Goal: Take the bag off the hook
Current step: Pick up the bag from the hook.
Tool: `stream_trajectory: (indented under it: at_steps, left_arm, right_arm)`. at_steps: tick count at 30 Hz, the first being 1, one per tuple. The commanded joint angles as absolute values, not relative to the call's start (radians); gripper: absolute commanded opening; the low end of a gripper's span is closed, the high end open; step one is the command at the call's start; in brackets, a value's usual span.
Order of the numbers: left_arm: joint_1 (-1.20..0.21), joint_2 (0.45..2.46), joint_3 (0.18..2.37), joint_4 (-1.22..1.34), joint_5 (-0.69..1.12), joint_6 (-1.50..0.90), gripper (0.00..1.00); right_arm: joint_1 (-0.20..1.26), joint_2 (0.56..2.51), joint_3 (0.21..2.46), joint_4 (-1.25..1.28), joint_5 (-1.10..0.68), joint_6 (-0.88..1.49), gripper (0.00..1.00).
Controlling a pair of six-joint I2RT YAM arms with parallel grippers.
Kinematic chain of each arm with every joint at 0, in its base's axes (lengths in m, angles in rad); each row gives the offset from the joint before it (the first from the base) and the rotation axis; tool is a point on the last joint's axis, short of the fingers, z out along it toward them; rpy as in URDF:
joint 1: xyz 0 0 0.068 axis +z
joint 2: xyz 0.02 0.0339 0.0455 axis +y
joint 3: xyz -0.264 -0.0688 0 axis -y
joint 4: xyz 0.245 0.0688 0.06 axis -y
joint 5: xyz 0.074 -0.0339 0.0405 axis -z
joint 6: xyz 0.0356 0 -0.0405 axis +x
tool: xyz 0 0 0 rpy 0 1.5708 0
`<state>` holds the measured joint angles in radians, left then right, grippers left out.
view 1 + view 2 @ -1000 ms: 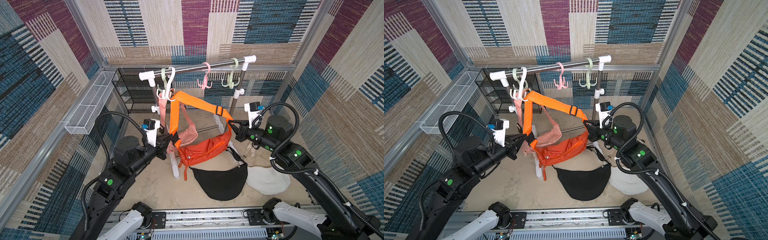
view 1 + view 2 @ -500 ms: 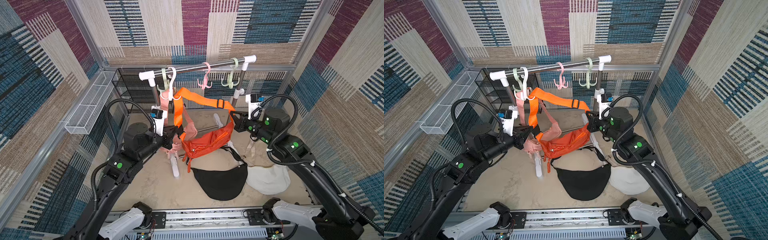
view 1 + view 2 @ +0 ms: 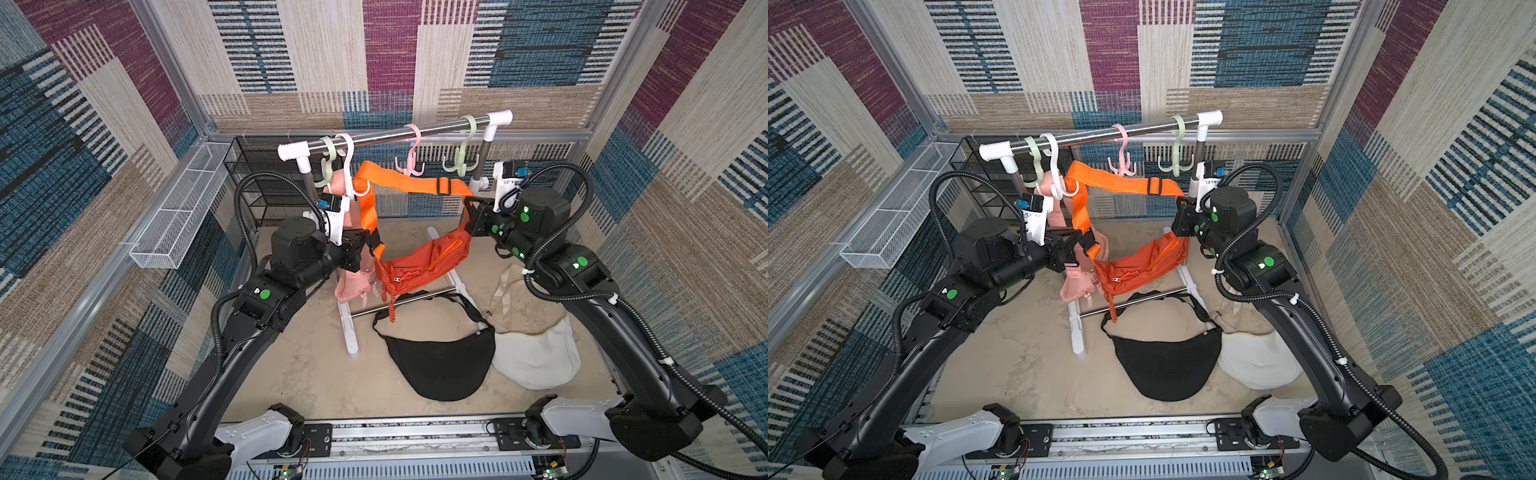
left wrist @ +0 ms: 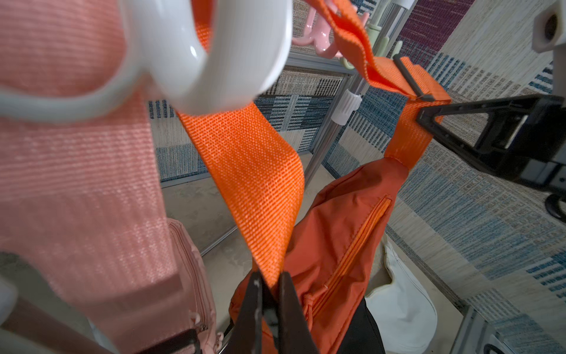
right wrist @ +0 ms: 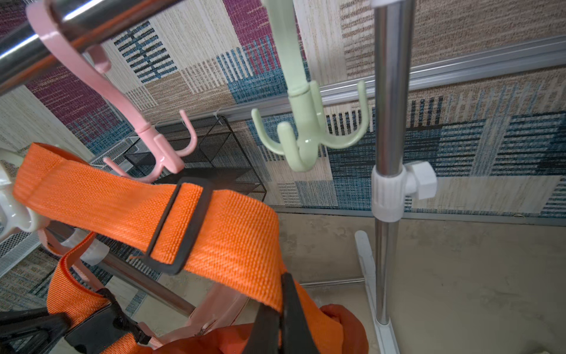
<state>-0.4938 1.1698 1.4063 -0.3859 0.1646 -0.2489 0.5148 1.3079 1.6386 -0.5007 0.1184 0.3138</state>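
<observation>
Both arms had hold of the strap (image 3: 407,183) of the orange bag (image 3: 424,266). The left gripper (image 3: 365,245) had its jaws pinched together on the webbing dropping from the white hook (image 3: 353,174), just above the black buckle (image 5: 104,329). The right gripper (image 3: 471,216) had its jaws clamped on the strap right where it joined the bag's far end. The bag itself hung slung between them, under the rail (image 3: 395,135) and clear of the desk (image 3: 316,374), with the strap's loop not yet off the hook's prong. The step in hand looked to be the unhooking proper. Doing it well would mean raising the loop above the upturned tip before drawing it sideways, since a level pull from the right would likely only drag or swing the hook along the rail. Some slack between the two grips would let the webbing ride up, so the arms should rise together rather than pull apart. A pink bag (image 3: 353,286) hung against the orange one on the left arm's side, its strap close by the same hook, so the lift should be kept narrow to avoid catching it. The black bag (image 3: 440,365) and white bag (image 3: 536,357) lay on the desk below.
</observation>
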Motion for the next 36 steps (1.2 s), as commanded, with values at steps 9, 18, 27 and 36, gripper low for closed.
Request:
stream_trajectory:
  at_steps: [9,18,27,36]
  left_arm:
    - [-0.493,1.256,1.513,-0.326,0.185,-0.281,0.00]
    - [-0.494,1.256,1.487,-0.336,0.217,-0.290,0.00]
    - [-0.497,1.094,1.329,-0.395,0.325,-0.322,0.00]
    - [-0.499,0.895,1.156,-0.454,0.499,-0.327,0.00]
  right_arm:
    - [0.488,1.329,1.714,-0.521,0.115,0.356,0.00]
    - [0.484,1.318,1.690,-0.539,0.098,0.365,0.00]
    - [0.484,1.173,1.552,-0.656,0.067,0.392,0.00]
    - [0.485,1.045,1.383,-0.730,-0.159,0.436,0.00]
